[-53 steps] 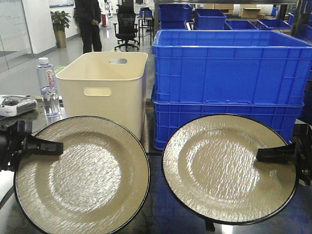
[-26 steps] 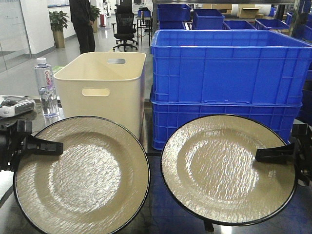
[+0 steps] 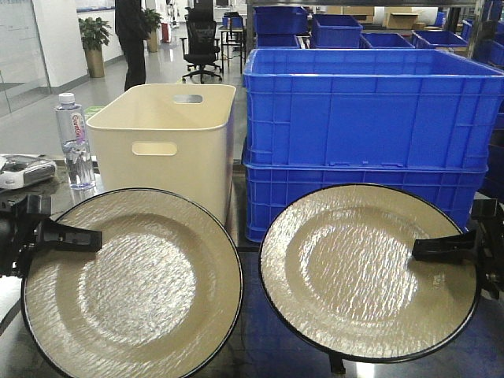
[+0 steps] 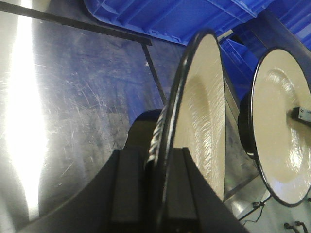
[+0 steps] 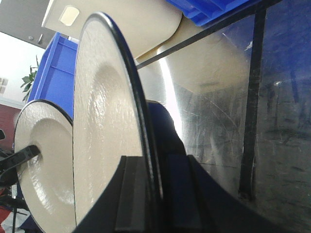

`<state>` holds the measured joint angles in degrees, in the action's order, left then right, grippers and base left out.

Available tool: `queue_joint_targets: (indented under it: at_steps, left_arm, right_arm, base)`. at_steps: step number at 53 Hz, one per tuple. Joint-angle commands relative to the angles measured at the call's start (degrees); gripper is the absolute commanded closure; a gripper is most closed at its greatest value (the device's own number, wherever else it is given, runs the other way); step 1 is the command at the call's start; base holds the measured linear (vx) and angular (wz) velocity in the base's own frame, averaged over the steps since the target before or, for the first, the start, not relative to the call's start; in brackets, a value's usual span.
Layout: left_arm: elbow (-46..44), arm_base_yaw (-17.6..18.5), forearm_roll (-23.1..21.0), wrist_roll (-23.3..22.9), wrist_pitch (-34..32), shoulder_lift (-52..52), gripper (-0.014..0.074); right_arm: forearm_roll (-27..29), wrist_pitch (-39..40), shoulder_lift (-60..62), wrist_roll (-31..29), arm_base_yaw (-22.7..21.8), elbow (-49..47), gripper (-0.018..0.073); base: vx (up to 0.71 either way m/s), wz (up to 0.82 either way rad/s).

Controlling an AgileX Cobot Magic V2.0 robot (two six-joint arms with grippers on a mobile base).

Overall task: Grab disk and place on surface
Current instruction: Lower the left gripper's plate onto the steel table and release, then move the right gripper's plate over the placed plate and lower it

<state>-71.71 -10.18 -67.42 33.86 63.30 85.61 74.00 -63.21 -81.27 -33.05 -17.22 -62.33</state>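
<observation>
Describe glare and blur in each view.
Front-facing view: sharp, rippled sheen on the left cream black-rimmed round disk and the right disk. Left wrist view: white glare streak down the glossy dark-grey metal tabletop. Right wrist view: narrower tabletop streak.

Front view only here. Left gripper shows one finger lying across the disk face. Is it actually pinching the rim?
Observer: Yes. Left wrist view shows the left disk rim between both fingers of the left gripper, one per face.
Operator: Right side?
Observer: Same in the right wrist view: the right gripper has a finger on each face of the right disk.
Operator: What's beyond them?
Observer: The tabletop, glossy, scratched, crossed by black lines.
</observation>
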Motion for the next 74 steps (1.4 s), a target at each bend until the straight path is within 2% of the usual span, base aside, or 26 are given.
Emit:
queue_joint_targets:
  at_steps: [1, 10, 14, 21, 27, 37, 44, 50, 59, 67, 74]
  left_arm:
    - [-1.9, 0.7, -8.0, 1.3, -0.3, -1.9, 0.0598]
    - [-1.9, 3.0, -10.0, 1.8, -7.5, 4.3, 0.0598]
    - [-1.9, 4.6, -15.1, 2.8, -8.9, 8.3, 0.0598]
    - [-1.9, 8.1, -27.1, 8.6, -9.3, 15.2, 0.0598]
    - [-1.9, 11.1, -31.4, 11.3, -10.8, 19.0, 0.0598]
    - [-1.9, 14.9, -32.1, 15.3, -16.0, 21.4, 0.0584]
    - [-1.9, 16.3, -32.1, 20.0, -18.1, 21.4, 0.0521]
    - [-1.9, 16.5, -32.1, 21.5, -18.2, 21.4, 0.0422]
    - [-1.9, 16.5, -31.9, 22.3, -18.2, 21.4, 0.0227]
    - [-1.9, 16.5, -31.8, 29.3, -18.1, 21.4, 0.0087]
    - [-1.9, 15.8, -31.6, 33.8, -18.1, 21.3, 0.0038]
  right_arm:
    - [9.6, -0.4, 2.3, 0.1, -0.1, -1.7, 0.0568]
    - [15.3, 2.3, 2.3, 0.1, -0.1, -1.7, 0.0568]
    - [19.0, 2.2, 2.3, -0.7, -0.1, -1.7, 0.0568]
    - [23.0, 1.6, 2.3, -2.0, -0.1, -1.7, 0.0568]
    - [23.7, 1.6, 2.3, -3.2, -0.1, -1.7, 0.0568]
    - [23.7, 1.6, 2.3, -3.8, -0.1, -1.7, 0.0568]
    - [23.7, 1.6, 2.3, -3.8, -0.1, -1.7, 0.0568]
    - [23.7, 1.4, 2.3, -3.8, -0.1, -1.7, 0.0568]
    - [23.7, 1.4, 2.3, -3.9, -0.1, -1.7, 0.0568]
    - [23.6, 0.2, 2.3, -4.1, -0.1, -1.7, 0.0568]
    - [22.9, -0.1, 2.3, -4.9, -0.1, -1.7, 0.0568]
  base:
    - [0.00, 0.00]
    - [0.00, 0.00]
    - [0.00, 0.00]
    - [0.00, 0.00]
    - [0.00, 0.00]
    - [0.00, 0.00]
    - [0.00, 0.00]
    - [0.00, 0.00]
    - [0.00, 0.00]
    - [0.00, 0.00]
    - [0.00, 0.00]
